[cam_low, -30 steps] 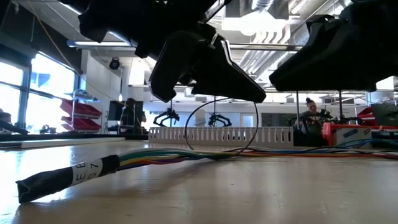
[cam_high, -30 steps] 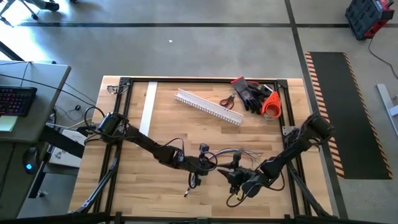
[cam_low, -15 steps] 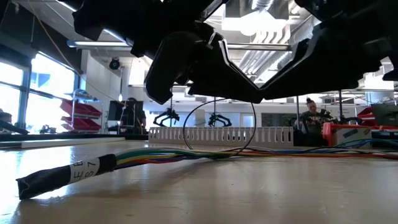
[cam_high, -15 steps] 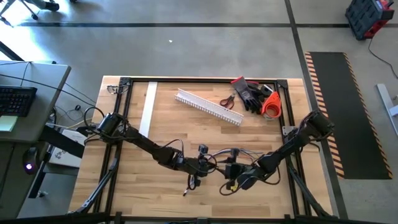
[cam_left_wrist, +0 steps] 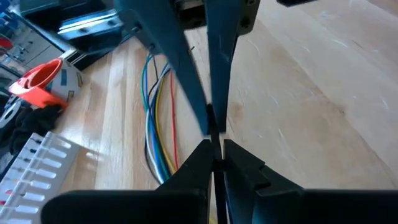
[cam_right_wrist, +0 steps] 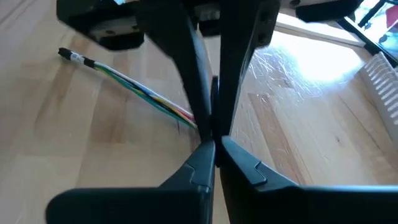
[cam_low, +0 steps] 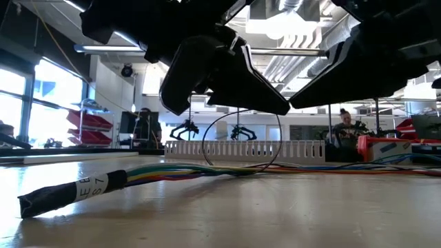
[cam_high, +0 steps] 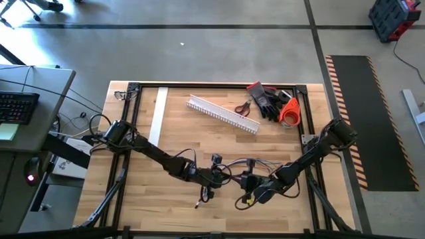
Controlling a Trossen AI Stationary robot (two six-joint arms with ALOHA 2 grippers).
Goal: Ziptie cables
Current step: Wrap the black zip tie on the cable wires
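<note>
Moved in since before, right hand (cam_high: pixel 247 180) clenched tip to tip with clenched left hand (cam_high: pixel 229 176), above thin mixed-colour cables (cam_low: pixel 186 173) on wooden desk (cam_high: pixel 179 123).

The work surface is a light wooden table (cam_high: pixel 179 126) bounded by a black frame. At the upper centre of the high view a white comb-toothed duct (cam_high: pixel 222 113) lies diagonally, with red-handled scissors (cam_high: pixel 243 107), black gloves (cam_high: pixel 269 101) and an orange tape roll (cam_high: pixel 289 111) to its right. A white strip (cam_high: pixel 158 114) lies at the upper left. The cables (cam_high: pixel 255 163) rest at the lower centre.
</note>
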